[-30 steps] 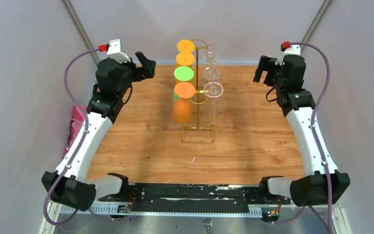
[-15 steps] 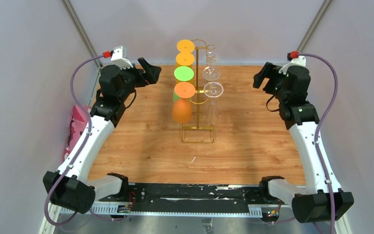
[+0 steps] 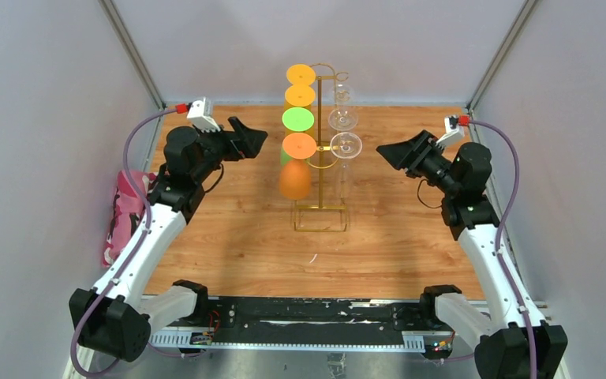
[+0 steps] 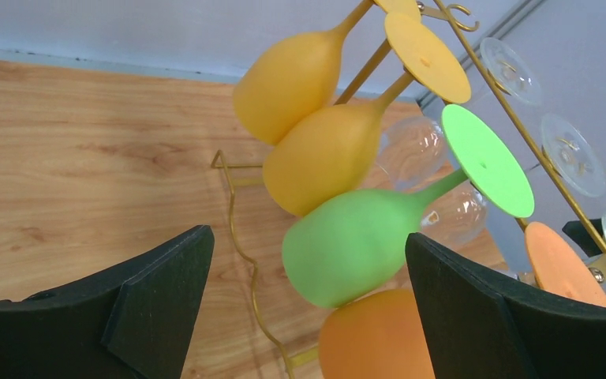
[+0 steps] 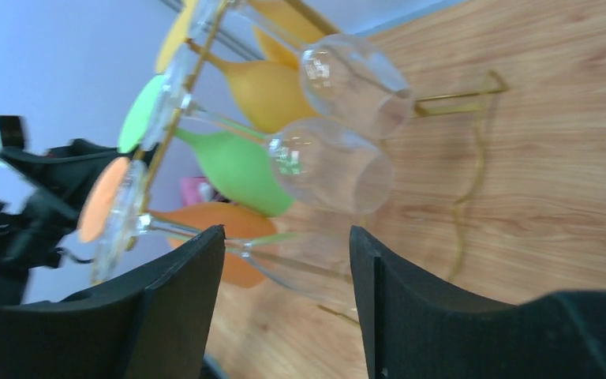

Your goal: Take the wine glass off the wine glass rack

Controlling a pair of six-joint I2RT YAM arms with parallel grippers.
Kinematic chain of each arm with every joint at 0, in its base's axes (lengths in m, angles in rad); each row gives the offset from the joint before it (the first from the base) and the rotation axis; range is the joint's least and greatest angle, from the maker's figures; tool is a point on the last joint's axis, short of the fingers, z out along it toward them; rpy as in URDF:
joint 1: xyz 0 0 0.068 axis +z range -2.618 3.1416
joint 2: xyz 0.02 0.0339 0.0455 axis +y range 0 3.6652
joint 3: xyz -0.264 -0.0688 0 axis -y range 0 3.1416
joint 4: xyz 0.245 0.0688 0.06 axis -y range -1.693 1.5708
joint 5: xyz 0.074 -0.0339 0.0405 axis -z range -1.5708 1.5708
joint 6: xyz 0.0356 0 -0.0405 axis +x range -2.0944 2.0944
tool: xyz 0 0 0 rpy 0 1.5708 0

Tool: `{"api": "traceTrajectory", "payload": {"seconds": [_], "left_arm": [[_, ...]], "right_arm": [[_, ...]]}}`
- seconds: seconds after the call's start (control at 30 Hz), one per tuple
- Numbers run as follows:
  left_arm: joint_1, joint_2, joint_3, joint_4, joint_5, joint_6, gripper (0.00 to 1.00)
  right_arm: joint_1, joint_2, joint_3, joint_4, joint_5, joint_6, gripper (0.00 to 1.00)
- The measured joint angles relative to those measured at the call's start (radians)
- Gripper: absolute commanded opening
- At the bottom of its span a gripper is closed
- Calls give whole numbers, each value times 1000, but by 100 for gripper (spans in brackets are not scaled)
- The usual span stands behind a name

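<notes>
The wine glass rack (image 3: pixel 319 183) stands upright mid-table, well apart from both arms. Its coloured wine glasses (image 3: pixel 294 180) hang bowl-down from the hooks on the left, and the clear wine glasses (image 3: pixel 346 145) hang on the right. Any of them is probably light, rigid and breakable, and the clear ones look slick. The thin wire stand would likely tip if a glass were dragged sideways. The stem just under the foot seems the safest hold, so the foot can slide out along its hook. The left gripper (image 3: pixel 256 140) points at the coloured row with fingers spread wide and nothing between them; its wrist view frames the green glass (image 4: pixel 347 245) in the gap. The right gripper (image 3: pixel 387 152) is partly open, closing and empty, facing the clear bowls. Half a second ago both grippers hung back near the far corners of the table (image 3: pixel 229 237). They have since swung inward toward the rack, while rack and glasses have not shifted.
</notes>
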Motion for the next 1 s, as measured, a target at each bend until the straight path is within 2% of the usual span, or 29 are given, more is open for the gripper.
{"api": "traceTrajectory", "payload": {"seconds": [0.1,0.43,0.6,0.83,1.0], "left_arm": [[0,0,-2,9,18,0,97],[0,-36,-2,-7,-19,34,96],[0,-45,-2,-61,-67,60,96],[0,-70,-2,-99,-108,81,96],[0,-75,-2,-109,-121,92,96]], "right_arm": [[0,2,-10,88,-63,92,52],[0,60,35,288,-223,297,47],[9,132,35,319,-268,358,47],[89,186,48,334,-293,384,45],[120,195,71,334,-294,383,40]]}}
